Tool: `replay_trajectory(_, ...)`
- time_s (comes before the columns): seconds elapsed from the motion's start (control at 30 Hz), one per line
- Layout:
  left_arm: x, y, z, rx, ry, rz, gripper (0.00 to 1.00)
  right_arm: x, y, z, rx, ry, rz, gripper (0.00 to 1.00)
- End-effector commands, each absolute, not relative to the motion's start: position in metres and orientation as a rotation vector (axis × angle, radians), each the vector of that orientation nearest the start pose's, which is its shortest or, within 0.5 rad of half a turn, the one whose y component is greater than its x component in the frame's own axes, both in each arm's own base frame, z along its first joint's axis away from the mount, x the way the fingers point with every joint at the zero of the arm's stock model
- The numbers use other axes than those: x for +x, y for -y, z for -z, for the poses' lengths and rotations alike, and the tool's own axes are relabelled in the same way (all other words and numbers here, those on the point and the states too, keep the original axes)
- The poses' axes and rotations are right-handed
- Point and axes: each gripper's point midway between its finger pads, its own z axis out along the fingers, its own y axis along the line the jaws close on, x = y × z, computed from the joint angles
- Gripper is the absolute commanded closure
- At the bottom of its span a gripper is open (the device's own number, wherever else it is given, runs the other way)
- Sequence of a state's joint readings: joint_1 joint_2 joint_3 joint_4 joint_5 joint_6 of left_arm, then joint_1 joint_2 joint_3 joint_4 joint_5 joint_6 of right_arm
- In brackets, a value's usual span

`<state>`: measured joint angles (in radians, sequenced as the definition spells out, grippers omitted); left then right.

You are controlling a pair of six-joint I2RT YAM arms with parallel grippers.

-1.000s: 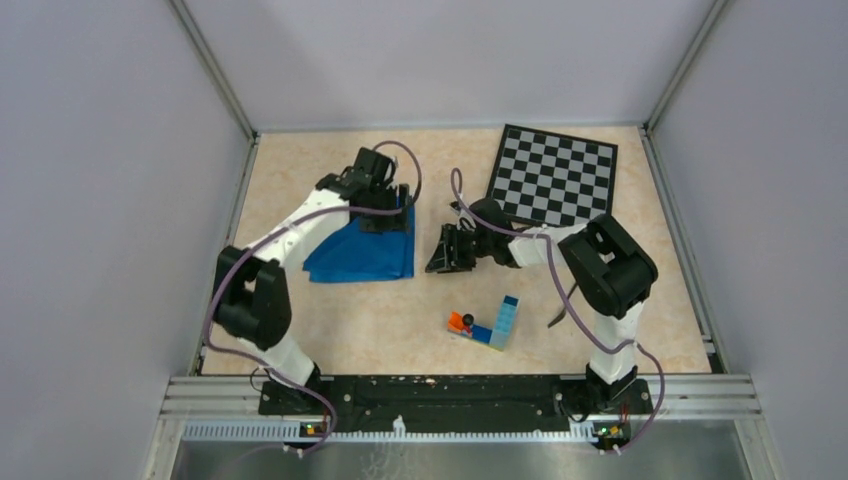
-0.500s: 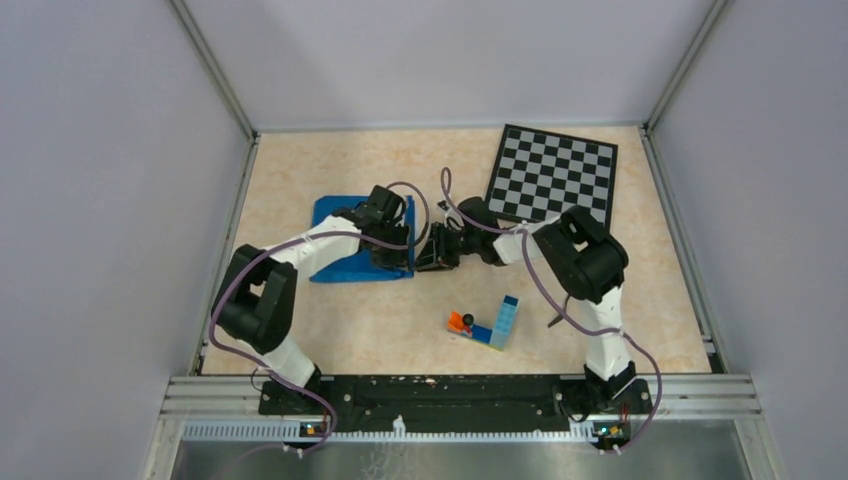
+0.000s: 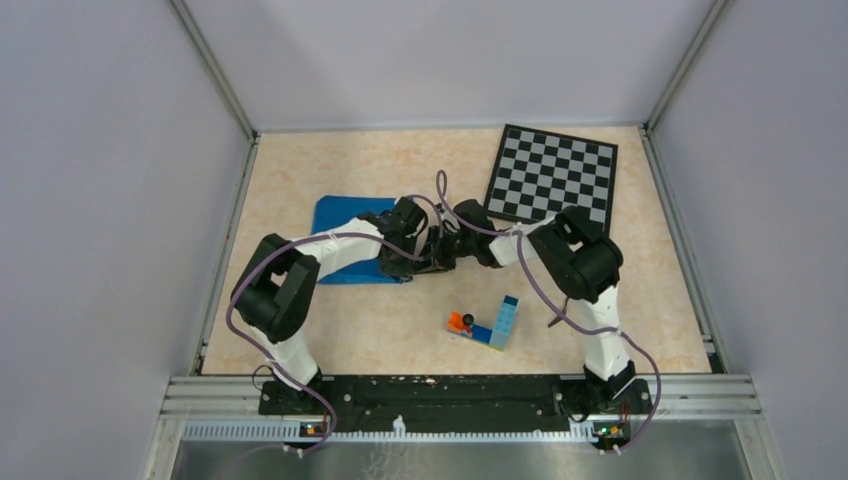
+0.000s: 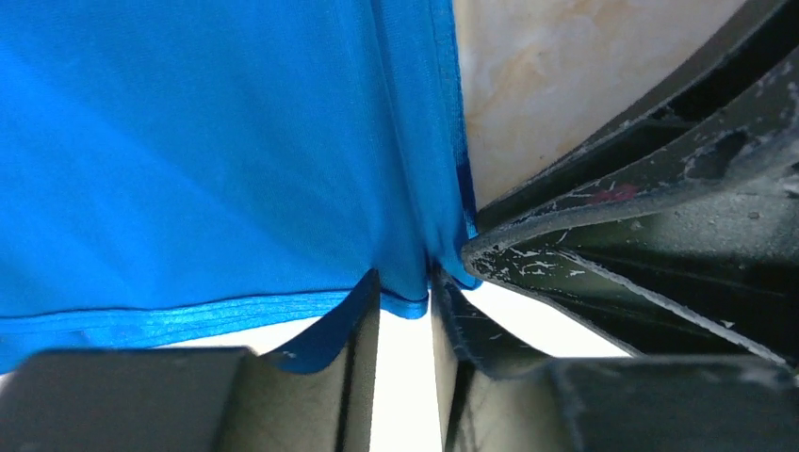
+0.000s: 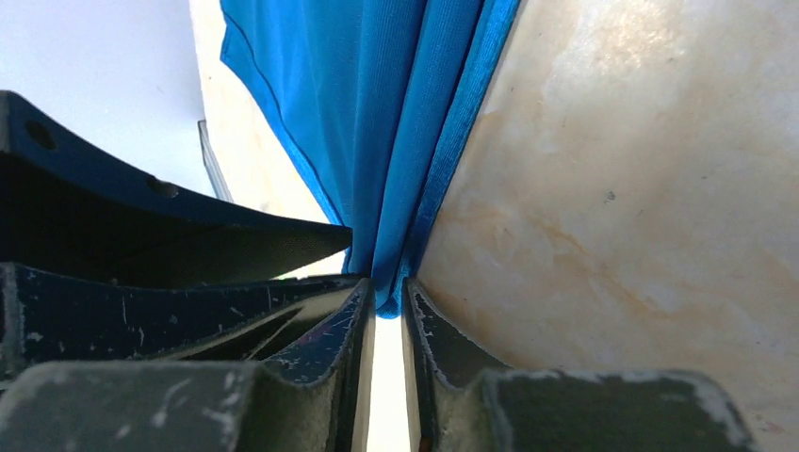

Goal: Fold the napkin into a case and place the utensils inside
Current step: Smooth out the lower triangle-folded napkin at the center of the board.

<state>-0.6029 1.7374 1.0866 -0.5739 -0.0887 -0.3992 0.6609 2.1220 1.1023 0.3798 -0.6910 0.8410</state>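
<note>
Both arms have swung inward and now meet at the right edge of the napkin (image 3: 343, 216), which lies flatter than a second ago on the table (image 3: 300, 160), left of the chessboard (image 3: 553, 176). The left gripper (image 4: 405, 282) has narrowed onto the near right corner, and the right gripper (image 5: 384, 294) pinches the doubled hem just beside it. With both claws clamped on cloth, we judge the next fold is about to start

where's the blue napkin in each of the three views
top external: napkin left of centre.
left wrist: napkin fills the upper left.
right wrist: napkin is a bunched strip, top centre.
shared landmark: beige table bordering its edge.
</note>
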Motion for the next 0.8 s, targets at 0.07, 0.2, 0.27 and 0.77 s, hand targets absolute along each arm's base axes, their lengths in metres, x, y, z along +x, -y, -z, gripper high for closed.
replay_trajectory(0.07,0.293,0.203,-0.028,0.258,-2.755,0.051,0.82,0.289,-0.401,-0.013,-0.237,-2.528,-1.474,0.90)
replay_trajectory(0.2,0.295,0.206,-0.036,0.261,-2.743,0.047,0.93,0.287,-0.403,-0.010,-0.243,-2.531,-1.476,0.96)
replay_trajectory(0.27,0.296,0.207,-0.041,0.263,-2.737,0.051,0.95,0.287,-0.403,-0.010,-0.244,-2.531,-1.479,0.97)
replay_trajectory(0.77,0.291,0.227,-0.042,0.279,-2.760,0.127,0.99,0.286,-0.404,-0.011,-0.235,-2.523,-1.488,1.00)
